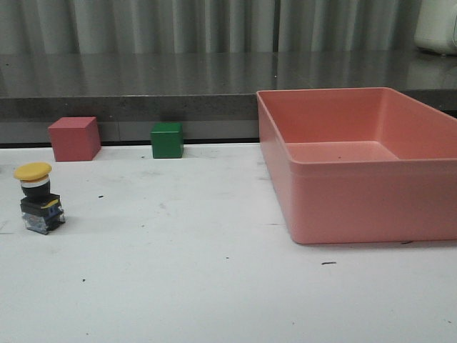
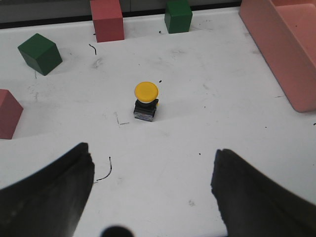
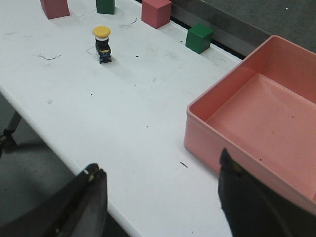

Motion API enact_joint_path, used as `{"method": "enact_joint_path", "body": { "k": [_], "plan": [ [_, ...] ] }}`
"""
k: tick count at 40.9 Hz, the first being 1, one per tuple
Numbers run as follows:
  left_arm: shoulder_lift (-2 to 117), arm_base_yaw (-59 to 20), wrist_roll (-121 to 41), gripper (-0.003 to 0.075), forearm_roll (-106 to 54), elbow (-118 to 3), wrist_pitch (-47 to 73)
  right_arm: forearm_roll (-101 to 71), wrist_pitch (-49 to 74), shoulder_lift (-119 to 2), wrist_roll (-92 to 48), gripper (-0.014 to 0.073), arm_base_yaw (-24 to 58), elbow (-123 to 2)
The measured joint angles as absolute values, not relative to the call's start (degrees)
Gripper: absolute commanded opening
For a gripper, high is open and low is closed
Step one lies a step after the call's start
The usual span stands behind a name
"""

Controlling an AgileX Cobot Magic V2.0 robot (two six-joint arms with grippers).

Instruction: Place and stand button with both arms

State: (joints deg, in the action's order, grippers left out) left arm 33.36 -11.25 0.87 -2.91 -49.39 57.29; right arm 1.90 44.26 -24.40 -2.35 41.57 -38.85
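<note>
The button point(image 1: 39, 200) stands upright on the white table at the left, yellow cap on top, blue-and-clear base down. It also shows in the left wrist view point(image 2: 146, 101) and in the right wrist view point(image 3: 102, 44), upright and alone. My left gripper point(image 2: 152, 163) is open and empty, well back from the button. My right gripper point(image 3: 159, 170) is open and empty, over the table's near edge beside the pink bin. Neither arm shows in the front view.
A large pink bin point(image 1: 428, 207) stands on the table's right half. A red cube point(image 1: 73, 138) and a green cube point(image 1: 167, 140) sit at the table's back edge. More cubes lie at the left: green point(image 2: 40, 53), red point(image 2: 7, 113).
</note>
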Motion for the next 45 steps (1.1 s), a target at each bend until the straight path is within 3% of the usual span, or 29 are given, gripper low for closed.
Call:
{"method": "enact_joint_path", "body": {
  "k": [11, 13, 22, 26, 28, 45],
  "plan": [
    [33.0, -11.3, 0.9, 0.0474, -2.9, -49.4, 57.6, 1.9, 44.3, -24.4, -2.4, 0.0461, 41.6, -38.9],
    [33.0, -11.3, 0.9, 0.0427, -2.9, -49.4, 57.6, 1.9, 44.3, -24.4, -2.4, 0.0411, 41.6, -38.9],
    [33.0, -11.3, 0.9, 0.0143, -2.9, -49.4, 56.4, 1.9, 44.4, -24.4, -2.4, 0.0033, 41.6, -38.9],
    [33.0, -11.3, 0.9, 0.0016, -2.9, -49.4, 55.9, 1.9, 44.4, -24.4, -2.4, -0.0069, 41.6, -38.9],
    [33.0, -11.3, 0.9, -0.0018, -2.9, -49.4, 55.6, 1.9, 44.4, -24.4, -2.4, -0.0064, 41.6, -38.9],
    [33.0, -11.3, 0.9, -0.0020, -2.7, -49.4, 51.7, 1.9, 44.4, -24.4, -2.4, -0.0068, 41.6, -38.9]
  ]
}}
